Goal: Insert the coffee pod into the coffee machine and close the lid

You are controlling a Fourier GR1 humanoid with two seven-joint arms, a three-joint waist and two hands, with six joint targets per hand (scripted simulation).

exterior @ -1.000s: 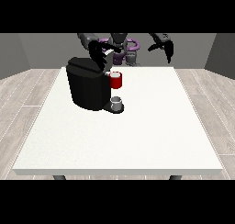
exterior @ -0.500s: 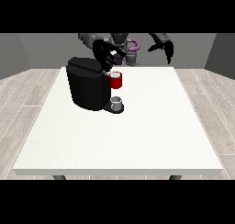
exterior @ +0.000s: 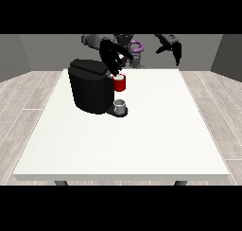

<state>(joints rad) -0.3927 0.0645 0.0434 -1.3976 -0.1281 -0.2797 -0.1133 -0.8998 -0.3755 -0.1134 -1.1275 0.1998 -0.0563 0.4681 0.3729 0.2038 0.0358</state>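
Hand at the view's left: black, hanging over the top front of the coffee machine, fingers spread and pointing down toward the red holder. Whether it has hold of anything cannot be told; a pale speck shows near its fingertips, too small to name.

Coffee pod: not plainly identifiable. It may be the pale speck at the fingers, or already seated in the red holder, whose rim shows light at the top. Position uncertain.

Red holder: projects from the machine's front, just under the hand, directly above a small grey cup on the machine's base.

Coffee machine: black, upright, on the white table, toward the far-left part. Its lid reads as a flat slab on top; whether it is fully down or slightly raised is hard to make out.

Step in hand, as judged: seating the pod or starting the lid closure. To do it well, keep the fingers centred over the holder, lower straight down, release only once the pod sits level, then press the lid from above without nudging the machine sideways.

Hand at the view's right: raised behind the table's far edge, well apart from the machine, fingers hanging relaxed, holding nothing.

Robot torso: partly hidden behind the hands; a purple shape beside it is unclear.
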